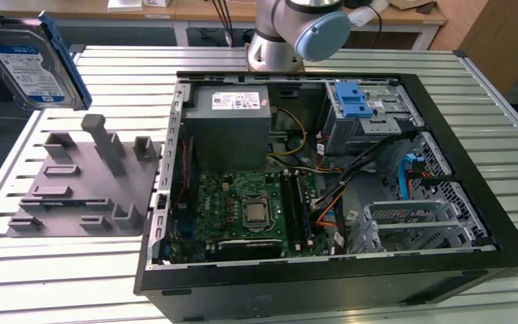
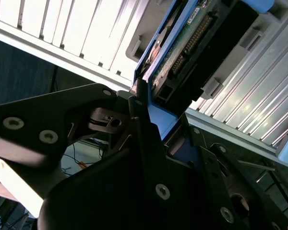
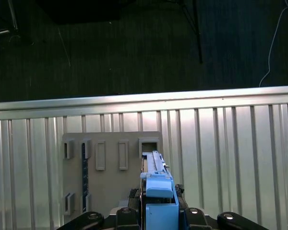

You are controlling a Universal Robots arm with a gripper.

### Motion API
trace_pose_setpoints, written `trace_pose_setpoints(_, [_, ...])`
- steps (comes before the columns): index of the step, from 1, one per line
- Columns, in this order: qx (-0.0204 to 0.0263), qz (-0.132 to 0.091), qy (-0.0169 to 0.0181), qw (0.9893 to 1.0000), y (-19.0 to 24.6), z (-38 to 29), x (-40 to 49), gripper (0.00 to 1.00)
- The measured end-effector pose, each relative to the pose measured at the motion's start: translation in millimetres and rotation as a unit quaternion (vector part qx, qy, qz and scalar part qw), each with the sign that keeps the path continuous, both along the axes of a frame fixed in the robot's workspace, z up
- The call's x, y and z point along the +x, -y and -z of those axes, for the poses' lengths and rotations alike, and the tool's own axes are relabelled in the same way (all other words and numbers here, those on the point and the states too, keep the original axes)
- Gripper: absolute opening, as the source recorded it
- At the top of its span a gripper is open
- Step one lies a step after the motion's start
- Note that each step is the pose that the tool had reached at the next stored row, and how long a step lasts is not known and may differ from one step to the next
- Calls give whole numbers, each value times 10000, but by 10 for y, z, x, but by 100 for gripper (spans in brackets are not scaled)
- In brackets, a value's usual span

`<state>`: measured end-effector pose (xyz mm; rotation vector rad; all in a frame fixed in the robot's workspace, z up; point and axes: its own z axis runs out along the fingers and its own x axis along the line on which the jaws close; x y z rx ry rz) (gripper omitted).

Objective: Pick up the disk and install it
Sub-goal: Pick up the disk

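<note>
The disk (image 1: 30,64), silver with a white-and-blue label and a blue carrier frame, hangs upright in the air at the exterior view's far left, above the table beyond the grey fixture plate (image 1: 79,189). In both wrist views my gripper (image 2: 158,124) is shut on the disk (image 2: 187,38), its dark fingers (image 2: 139,120) pressing the blue frame from both sides. The first wrist view shows the disk (image 3: 157,187) edge-on between the gripper's (image 3: 156,213) jaws, over the fixture plate (image 3: 110,163).
An open computer case (image 1: 475,162) lies on the slatted metal table (image 1: 61,283), with a motherboard (image 1: 250,209), a grey power supply (image 1: 232,111) and a drive bay carrying a blue latch (image 1: 353,101). The arm's base (image 1: 282,40) stands behind the case.
</note>
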<state>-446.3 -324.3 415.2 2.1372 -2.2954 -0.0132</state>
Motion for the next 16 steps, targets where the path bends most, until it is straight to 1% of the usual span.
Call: trace_pose_setpoints(16, [0,0,0,10000,0,-49,0,36])
